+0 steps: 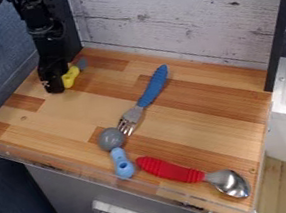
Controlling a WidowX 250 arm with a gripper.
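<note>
Red-handled spoon (172, 170), yellow-handled tool (70, 77) beside pincer (55, 88)

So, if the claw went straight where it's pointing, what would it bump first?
Probably the wooden tabletop, though depth is unclear; the yellow-handled toy utensil looks right beside the claw.

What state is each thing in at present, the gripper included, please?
Gripper: low at the wooden surface, beside the yellow utensil.
Yellow utensil: partly hidden by the gripper.
Blue fork: lying down, tines toward the front.
Light-blue utensil: lying down, grey round head toward the fork.
Red spoon: lying down, bowl end right.
</note>
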